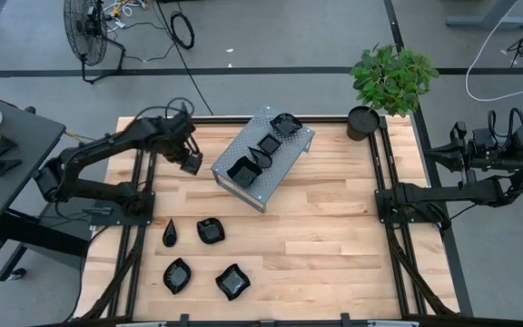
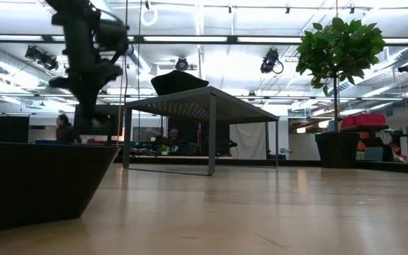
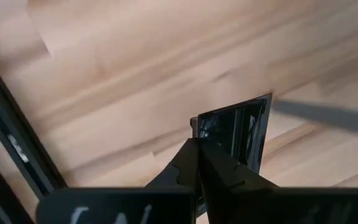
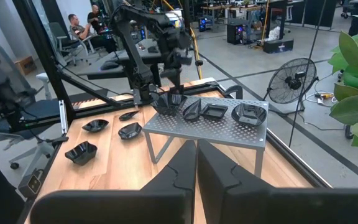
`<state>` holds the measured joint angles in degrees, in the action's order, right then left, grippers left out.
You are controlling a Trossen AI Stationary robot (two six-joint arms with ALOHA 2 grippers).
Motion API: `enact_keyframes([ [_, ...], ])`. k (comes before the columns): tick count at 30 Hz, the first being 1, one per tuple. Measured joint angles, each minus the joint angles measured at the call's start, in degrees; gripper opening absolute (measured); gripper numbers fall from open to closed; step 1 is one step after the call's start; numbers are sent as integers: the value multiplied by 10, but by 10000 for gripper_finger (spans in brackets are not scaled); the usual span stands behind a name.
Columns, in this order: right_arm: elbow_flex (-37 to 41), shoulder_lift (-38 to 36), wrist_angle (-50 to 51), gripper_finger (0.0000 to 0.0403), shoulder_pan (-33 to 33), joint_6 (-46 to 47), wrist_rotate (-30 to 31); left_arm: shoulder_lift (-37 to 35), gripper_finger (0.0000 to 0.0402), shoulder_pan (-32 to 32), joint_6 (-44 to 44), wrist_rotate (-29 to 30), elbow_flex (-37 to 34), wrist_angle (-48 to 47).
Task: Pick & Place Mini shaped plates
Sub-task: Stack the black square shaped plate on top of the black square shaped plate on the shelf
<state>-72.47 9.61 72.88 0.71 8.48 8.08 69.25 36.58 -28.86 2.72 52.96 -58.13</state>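
- Left gripper hangs above the bench, just beside the near-left end of the grey perforated metal stand. Its fingers are closed on a square black plate, held by the rim and clear of the wood.
- Below those fingers, toward the front-left of the bench, four more mini plates lie apart from each other: a teardrop plate, a rounded plate just right of it, then a wavy plate and a squarish plate nearest the front edge.
- Right of the fingers, on top of the stand, sit four plates in a row: a deep square plate at the near end, a pointed plate, a small flat square plate and a wavy-rimmed plate at the far end.
- Beyond the stand's far end, a leafy plant in a round black pot stands at the back edge of the bench.
- Right gripper waits off the bench's right side, well apart from every plate; its fingers are pressed together with nothing between them.
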Motion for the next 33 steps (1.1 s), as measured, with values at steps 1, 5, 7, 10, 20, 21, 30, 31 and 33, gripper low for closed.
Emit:
enact_keyframes([
  [1,0,0,0,20,0,0,0,0,9,0,1,3,14,-4],
  [5,0,0,0,20,0,0,0,0,9,0,18,5,78,-1],
  [7,0,0,0,20,0,0,0,0,9,0,34,3,107,16],
  [10,0,0,0,20,0,0,0,1,9,-1,59,-2,145,67],
  [20,0,0,0,20,0,0,0,23,9,2,64,-147,166,343],
  [21,0,0,0,20,0,0,0,31,9,3,57,-164,165,363],
  [30,0,0,0,20,0,0,0,120,9,5,-1,-303,165,473],
  [31,0,0,0,20,0,0,0,130,9,5,-8,-317,165,480],
  [33,0,0,0,20,0,0,0,150,9,5,-20,-339,165,485],
])
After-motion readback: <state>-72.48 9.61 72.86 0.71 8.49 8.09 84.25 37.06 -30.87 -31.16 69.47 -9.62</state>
